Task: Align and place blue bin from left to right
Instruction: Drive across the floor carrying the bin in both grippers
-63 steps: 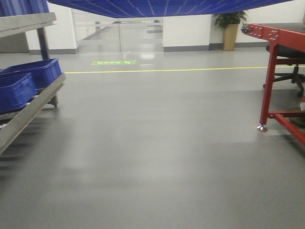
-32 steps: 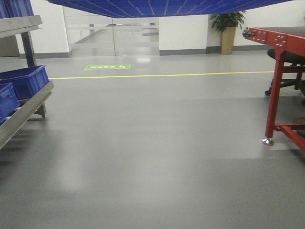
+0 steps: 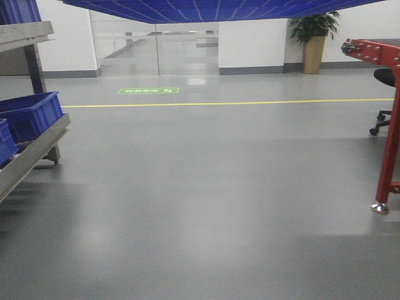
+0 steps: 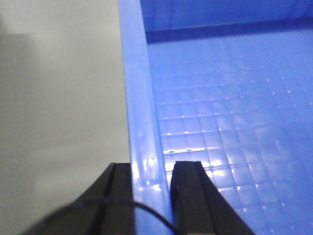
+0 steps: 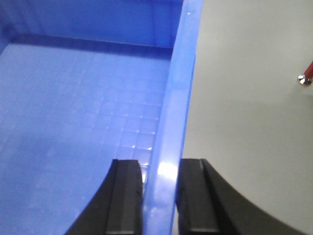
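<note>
Looks like you've rolled forward: the red frame (image 3: 390, 125) slid out rightward. The blue bin (image 3: 219, 9) rides above the floor, left gripper (image 4: 151, 169) and right gripper (image 5: 160, 166) clamping opposite walls. I'd say it's still transit.

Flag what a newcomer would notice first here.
The blue bin is held aloft, its grid-ribbed underside filling the top of the front view. In the wrist views the left gripper and right gripper each clamp a side wall. Below lies grey floor, with a red frame at right and darker bins on a rack at left.
</note>
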